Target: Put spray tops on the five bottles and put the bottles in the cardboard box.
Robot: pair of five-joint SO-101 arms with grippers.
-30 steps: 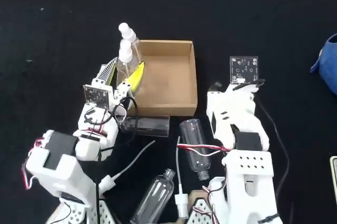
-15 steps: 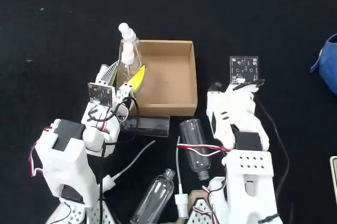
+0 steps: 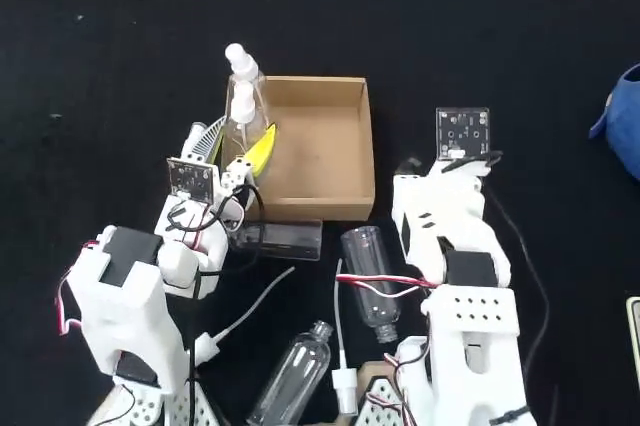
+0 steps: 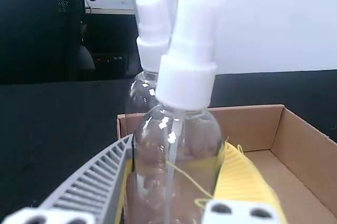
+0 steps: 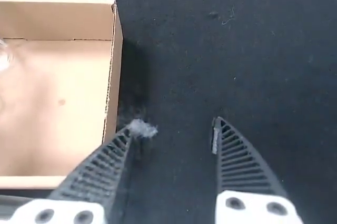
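My left gripper (image 3: 238,136), with one grey and one yellow finger, is shut on a clear bottle (image 4: 179,150) that carries a white spray top (image 3: 239,98). It holds the bottle upright at the left wall of the cardboard box (image 3: 330,161). A second topped bottle (image 3: 240,64) stands just behind it, near the box's back left corner. My right gripper (image 5: 171,128) stands open over bare table beside the box's right wall (image 5: 111,71). Two topless bottles (image 3: 368,268) (image 3: 295,378) lie near the front, with two loose spray tops (image 3: 204,348) (image 3: 345,386).
A clear plastic item (image 3: 276,237) lies against the box's front wall. A blue object (image 3: 622,126) sits at the far right edge. The black table (image 3: 520,46) is open behind and to the right of the box.
My left arm has raised its elbow and shifted slightly toward the box with the bottle still in its grip. The right arm has not moved.
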